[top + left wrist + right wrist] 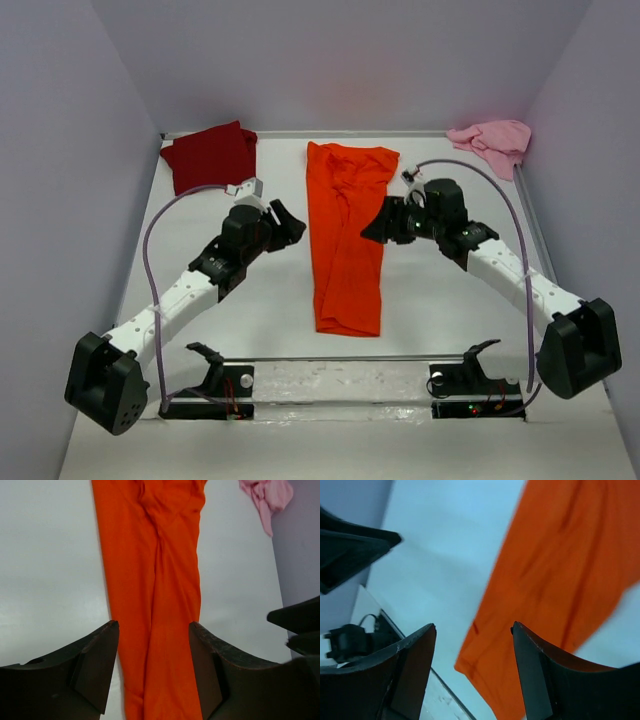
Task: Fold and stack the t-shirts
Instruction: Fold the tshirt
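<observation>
We see both claws spread wide and gripping nothing. The left gripper (291,226) and right gripper (372,229) hover just beside the orange t-shirt (345,240), a long creased strip of soft cloth in the middle of the smooth white table (250,310). The dark red t-shirt (210,155) lies at the far-left corner and the pale pink t-shirt (492,142) at the far-right corner, bunched up.

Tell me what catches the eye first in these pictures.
The bright orange t-shirt lies as a long strip down the middle of the table. The left hand and right hand flank it, both open. A dark red t-shirt sits in the far left corner, a crumpled pale pink t-shirt in the far right.
</observation>
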You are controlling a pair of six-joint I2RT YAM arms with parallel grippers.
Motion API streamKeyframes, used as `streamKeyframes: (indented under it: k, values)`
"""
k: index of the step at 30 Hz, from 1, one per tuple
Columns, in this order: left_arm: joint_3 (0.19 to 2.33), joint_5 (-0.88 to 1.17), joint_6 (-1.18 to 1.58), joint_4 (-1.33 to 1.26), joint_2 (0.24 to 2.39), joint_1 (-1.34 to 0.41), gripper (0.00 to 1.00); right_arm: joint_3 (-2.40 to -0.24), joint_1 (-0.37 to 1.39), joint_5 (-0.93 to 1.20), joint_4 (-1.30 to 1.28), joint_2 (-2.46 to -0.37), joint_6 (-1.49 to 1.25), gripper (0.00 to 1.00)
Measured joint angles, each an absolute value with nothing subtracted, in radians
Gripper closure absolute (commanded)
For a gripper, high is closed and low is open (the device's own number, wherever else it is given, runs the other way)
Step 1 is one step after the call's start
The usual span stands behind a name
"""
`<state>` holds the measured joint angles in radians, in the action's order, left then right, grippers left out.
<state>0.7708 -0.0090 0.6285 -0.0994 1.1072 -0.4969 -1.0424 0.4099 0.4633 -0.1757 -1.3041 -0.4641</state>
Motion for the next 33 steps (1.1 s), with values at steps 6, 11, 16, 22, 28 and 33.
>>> streamKeyframes:
  k: [6,11,16,22,28,33]
  values:
    - [0.566,0.015,0.766,-0.102,1.013,-0.631,0.33,-0.638,0.420,0.341,-0.257,-1.165,-0.532,0.33]
    - [0.467,-0.009,0.849,-0.120,0.965,-0.736,0.33,-0.521,0.430,0.289,-0.309,-0.981,-0.584,0.33]
    - [0.399,-0.046,0.913,-0.138,0.977,-0.831,0.33,-0.479,0.437,0.271,-0.307,-0.912,-0.621,0.33]
    - [0.387,-0.065,0.966,-0.143,1.063,-0.934,0.33,-0.411,0.456,0.257,-0.311,-0.909,-0.669,0.33]
    - [0.388,-0.102,1.016,-0.137,1.148,-1.071,0.33,-0.403,0.523,0.234,-0.310,-0.941,-0.701,0.33]
    - [0.392,-0.136,1.060,-0.144,1.201,-1.140,0.33,-0.405,0.636,0.189,-0.293,-1.045,-0.741,0.33]
